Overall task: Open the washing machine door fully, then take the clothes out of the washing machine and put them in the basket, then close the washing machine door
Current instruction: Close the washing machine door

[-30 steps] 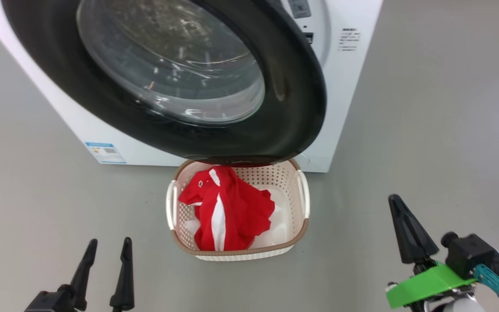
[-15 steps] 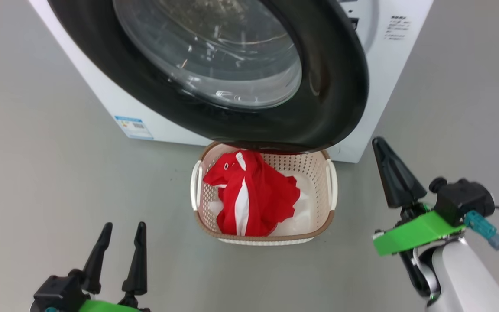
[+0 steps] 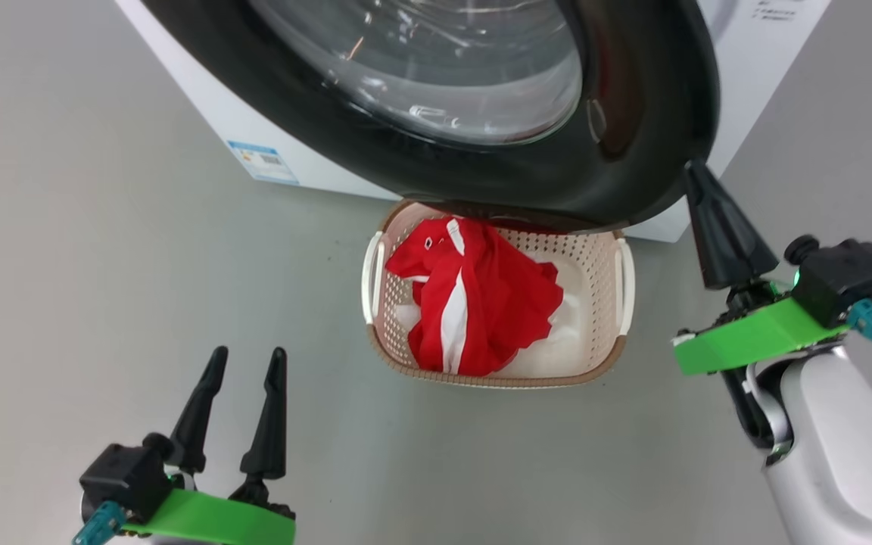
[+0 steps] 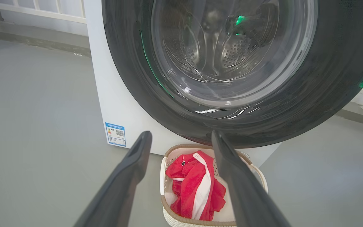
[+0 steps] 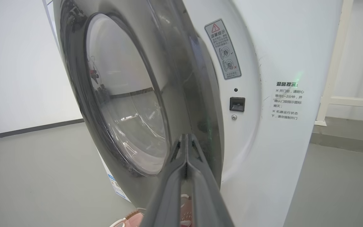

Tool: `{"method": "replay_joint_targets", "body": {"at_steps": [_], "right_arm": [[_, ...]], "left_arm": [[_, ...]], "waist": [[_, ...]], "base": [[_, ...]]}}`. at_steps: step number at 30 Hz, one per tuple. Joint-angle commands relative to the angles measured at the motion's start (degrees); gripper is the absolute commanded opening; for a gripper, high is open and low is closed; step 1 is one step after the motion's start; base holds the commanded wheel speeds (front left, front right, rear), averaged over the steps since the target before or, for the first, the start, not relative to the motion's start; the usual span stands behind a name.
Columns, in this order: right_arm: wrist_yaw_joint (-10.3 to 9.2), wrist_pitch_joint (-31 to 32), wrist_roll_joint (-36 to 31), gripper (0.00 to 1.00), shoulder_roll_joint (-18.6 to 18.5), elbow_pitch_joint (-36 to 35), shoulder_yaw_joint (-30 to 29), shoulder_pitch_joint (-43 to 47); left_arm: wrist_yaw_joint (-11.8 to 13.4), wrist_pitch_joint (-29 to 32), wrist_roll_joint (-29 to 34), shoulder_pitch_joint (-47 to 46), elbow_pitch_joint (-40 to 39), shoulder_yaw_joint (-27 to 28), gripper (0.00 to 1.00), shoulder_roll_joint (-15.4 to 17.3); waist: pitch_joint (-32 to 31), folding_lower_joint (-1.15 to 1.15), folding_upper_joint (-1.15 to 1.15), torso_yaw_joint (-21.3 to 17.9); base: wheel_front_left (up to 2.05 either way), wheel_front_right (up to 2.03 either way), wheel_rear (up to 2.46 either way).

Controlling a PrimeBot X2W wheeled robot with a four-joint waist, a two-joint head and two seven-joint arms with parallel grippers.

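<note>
Grey floor (image 3: 103, 265): clothes (image 3: 481, 303) are already laid in the basket (image 3: 496, 382) under the ajar washing machine door (image 3: 633, 113). Closing is in hand: the pinched-shut right gripper (image 3: 699, 178) is set beside the door rim, and the left gripper (image 3: 248, 356) is splayed and empty. A push to latch is needed next.

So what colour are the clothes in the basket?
The clothes are bright red with white stripes, clearest in the head view.

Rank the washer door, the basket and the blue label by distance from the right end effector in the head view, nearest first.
1. Door: its black rim sits right beside the right end effector tip.
2. Basket: lower and to the left, under the door.
3. Blue label: far left, on the washer front.
</note>
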Motion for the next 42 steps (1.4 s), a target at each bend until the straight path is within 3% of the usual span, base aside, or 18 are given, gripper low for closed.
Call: {"method": "replay_joint_targets", "body": {"at_steps": [1,28,42], "right_arm": [[0.42,-0.4,-0.3,0.0,0.0,-1.2,1.0,-1.5],[0.42,-0.4,0.1,0.0,-3.0,-1.6,-4.8,-14.4],[0.42,-0.4,0.5,0.0,-2.9,-1.6,-7.2,-17.7]], "left_arm": [[0.3,-0.4,-0.7,-1.5,-1.5,1.5,1.0,0.6],[1.4,-0.4,-5.4,-8.1,-4.3,-3.5,1.0,0.6],[1.8,-0.4,-6.3,-9.0,-4.7,-4.1,1.0,0.6]], "waist": [[1.3,0.0,0.0,1.0],[12.3,0.0,0.0,5.3],[13.9,0.0,0.0,6.2]], "base": [[0.0,0.0,0.0],[0.0,0.0,0.0],[0.0,0.0,0.0]]}}
